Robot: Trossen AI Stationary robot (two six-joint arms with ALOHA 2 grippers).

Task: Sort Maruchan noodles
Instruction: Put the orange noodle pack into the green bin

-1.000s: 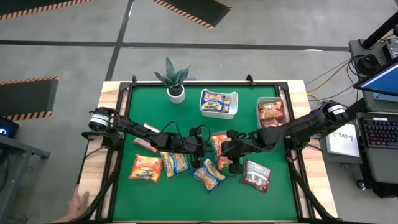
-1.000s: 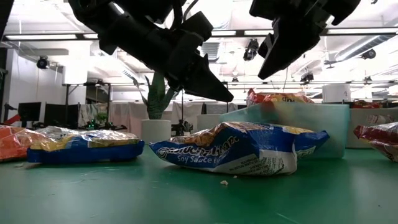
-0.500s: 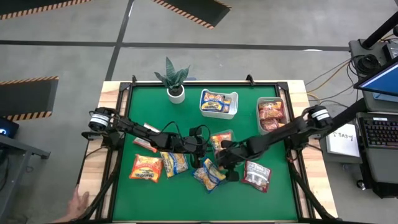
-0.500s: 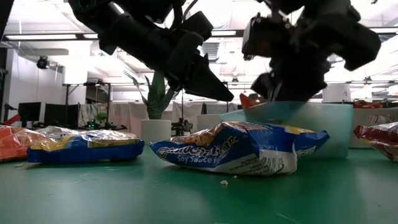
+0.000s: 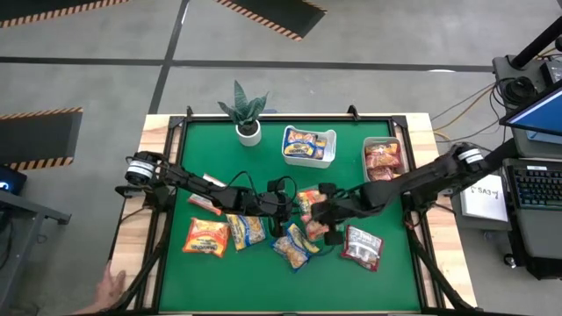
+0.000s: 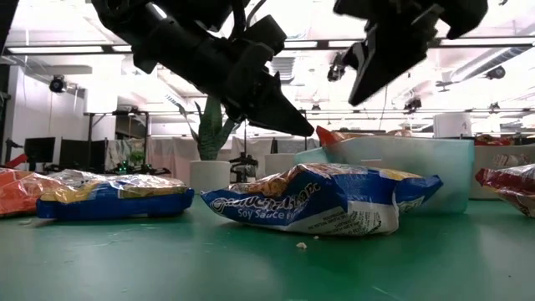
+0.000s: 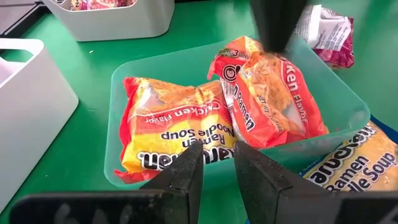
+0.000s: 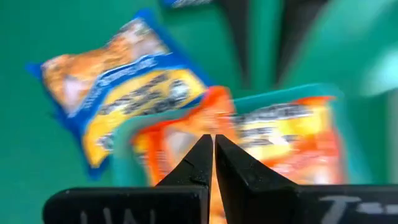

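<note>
Two orange packets [image 7: 249, 99] lay in the clear tray [image 7: 339, 106], just ahead of the barely open, empty left gripper [image 7: 217, 163]; right gripper [image 8: 213, 152] above, pinched shut, empty.

From my table-level feed, a blue-and-yellow noodle packet [image 6: 322, 199] lies crumpled at centre frame on the green table [image 6: 251, 267], with a small crumb [image 6: 301, 245] just in front of it. At the left, a second blue-and-yellow packet [image 6: 113, 196] lies flat, an orange packet [image 6: 17, 192] touching its far end at the frame edge. A clear tray [image 6: 401, 167] sits behind the centre packet, an orange packet corner [image 6: 328, 134] poking above its rim. A red packet [image 6: 510, 186] shows at the right edge. Two dark arms hang from the top; a white plant pot [image 6: 209, 176] stands behind.
</note>
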